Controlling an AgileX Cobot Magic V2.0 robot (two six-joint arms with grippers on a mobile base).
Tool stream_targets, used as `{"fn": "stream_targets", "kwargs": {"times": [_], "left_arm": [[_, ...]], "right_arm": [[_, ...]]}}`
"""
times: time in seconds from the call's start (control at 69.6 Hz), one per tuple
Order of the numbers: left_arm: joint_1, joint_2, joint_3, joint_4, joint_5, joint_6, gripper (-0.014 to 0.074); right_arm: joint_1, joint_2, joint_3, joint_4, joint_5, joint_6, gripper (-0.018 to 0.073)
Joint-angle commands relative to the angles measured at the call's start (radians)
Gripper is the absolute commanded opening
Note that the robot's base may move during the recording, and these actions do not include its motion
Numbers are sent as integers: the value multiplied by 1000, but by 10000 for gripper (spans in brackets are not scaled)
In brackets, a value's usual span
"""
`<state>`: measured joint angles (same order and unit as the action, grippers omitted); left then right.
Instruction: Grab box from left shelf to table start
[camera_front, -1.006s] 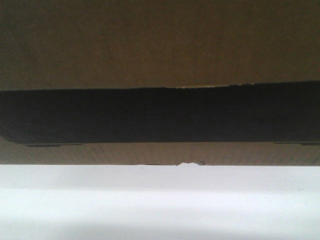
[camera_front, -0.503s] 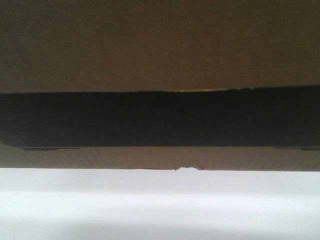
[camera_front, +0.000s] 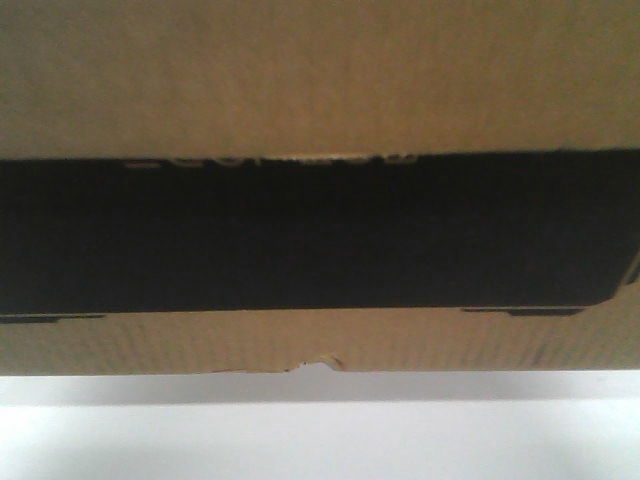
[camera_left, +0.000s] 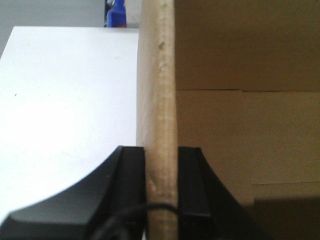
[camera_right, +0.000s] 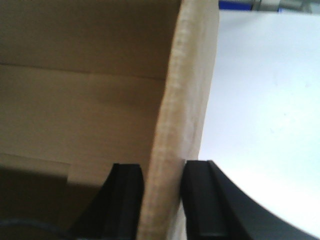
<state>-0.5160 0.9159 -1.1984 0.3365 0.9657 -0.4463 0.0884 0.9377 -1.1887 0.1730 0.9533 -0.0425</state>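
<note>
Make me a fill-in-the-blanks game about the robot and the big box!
1. Each gripper is pinching a wall of the brown cardboard ____.
2. The left gripper and the right gripper are both ____ on the box.
3. The table beside the box is colored ____.
4. The wide printed panel on the box front is colored ____.

Missing words: box; shut; white; black

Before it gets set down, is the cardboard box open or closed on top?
Open. Both wrist views look down into the box, and each gripper, left and right, clamps a bare wall edge.
</note>
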Motion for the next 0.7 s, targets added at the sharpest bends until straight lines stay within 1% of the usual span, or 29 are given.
{"fn": "stream_targets", "kwargs": {"times": [0.0,0.072,0.158,0.23,0.302,0.445,0.69], "left_arm": [[20,57,-48,-60,-177,-8,-96],[70,117,-48,-95,-205,-8,-96],[140,181,-48,-165,-252,-6,-96],[190,224,-48,-207,-272,14,-96],[220,266,-48,-233,-274,53,-96],[232,344,-48,-233,-277,58,-96],[232,432,-50,-244,-306,58,-96]], "right_arm": [[-1,53,-47,74,-129,12,55],[-1,95,-47,74,-153,9,55],[-1,141,-47,74,-191,2,55],[-1,174,-47,74,-225,2,55],[-1,212,-47,74,-256,-6,55],[-1,284,-47,74,-290,-36,55],[-1,372,-47,74,-307,-39,55]]}}
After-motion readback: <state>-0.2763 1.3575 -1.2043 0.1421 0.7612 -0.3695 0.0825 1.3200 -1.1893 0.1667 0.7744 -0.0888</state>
